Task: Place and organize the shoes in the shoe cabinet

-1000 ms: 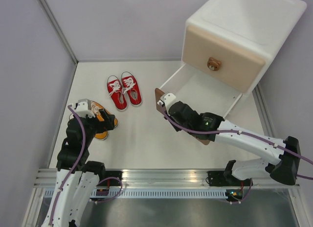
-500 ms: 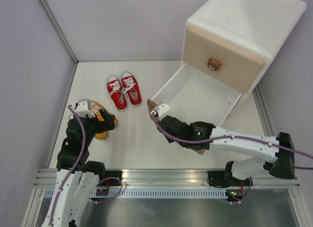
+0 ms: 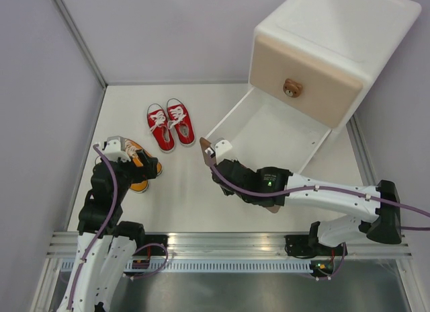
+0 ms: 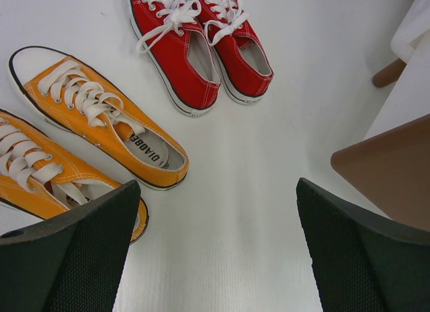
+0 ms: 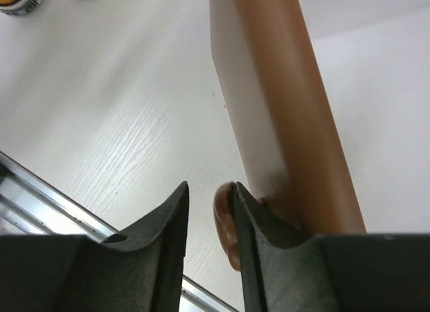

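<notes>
The white shoe cabinet (image 3: 336, 36) stands at the back right, its beige upper drawer (image 3: 306, 73) closed and its lower drawer (image 3: 269, 130) pulled out. My right gripper (image 3: 218, 161) is at the drawer's brown front (image 5: 282, 110). Its jaws (image 5: 209, 211) stand slightly apart around the bear-head knob (image 5: 225, 224). The knob touches the right finger, with a gap to the left one. The red shoes (image 3: 170, 125) lie side by side on the floor. The orange shoes (image 3: 140, 185) lie under my left gripper (image 3: 144, 165), which is open and empty (image 4: 218, 258). Both pairs, orange (image 4: 101, 124) and red (image 4: 195, 50), show in the left wrist view.
Grey walls close in the white floor on the left, back and right. A metal rail (image 3: 222, 241) runs along the near edge by the arm bases. The brown drawer front (image 4: 390, 171) shows at the right of the left wrist view.
My right gripper has drawn the lower drawer out toward the near left, mostly in the first half second. The left arm and the shoes have not moved.
</notes>
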Motion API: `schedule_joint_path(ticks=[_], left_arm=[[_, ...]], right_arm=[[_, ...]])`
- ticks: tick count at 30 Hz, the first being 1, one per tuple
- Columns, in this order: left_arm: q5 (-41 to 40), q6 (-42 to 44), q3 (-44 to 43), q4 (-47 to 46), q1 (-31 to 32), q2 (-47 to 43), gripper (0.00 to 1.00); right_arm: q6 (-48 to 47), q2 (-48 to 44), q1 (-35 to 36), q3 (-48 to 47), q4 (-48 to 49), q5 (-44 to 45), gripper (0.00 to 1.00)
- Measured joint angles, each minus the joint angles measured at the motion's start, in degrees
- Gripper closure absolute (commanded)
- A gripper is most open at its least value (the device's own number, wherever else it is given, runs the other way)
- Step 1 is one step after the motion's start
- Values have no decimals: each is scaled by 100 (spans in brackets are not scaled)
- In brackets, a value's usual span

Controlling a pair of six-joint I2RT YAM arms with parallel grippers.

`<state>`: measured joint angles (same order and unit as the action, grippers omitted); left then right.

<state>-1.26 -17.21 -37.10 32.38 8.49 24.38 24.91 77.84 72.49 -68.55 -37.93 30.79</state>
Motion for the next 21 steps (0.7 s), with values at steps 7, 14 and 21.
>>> schedule_joint_path(ticks=[7, 14, 21], left_arm=[[-2, 0, 0, 0, 0, 20, 0], [-4, -2, 0, 0, 0, 59, 0], [-20, -9, 0, 2, 0, 81, 0]], right_arm=[[129, -59, 225, -376, 72, -66, 42], [105, -317, 391, -688, 114, -348, 20], [-68, -651, 417, -1110, 98, -278, 2]])
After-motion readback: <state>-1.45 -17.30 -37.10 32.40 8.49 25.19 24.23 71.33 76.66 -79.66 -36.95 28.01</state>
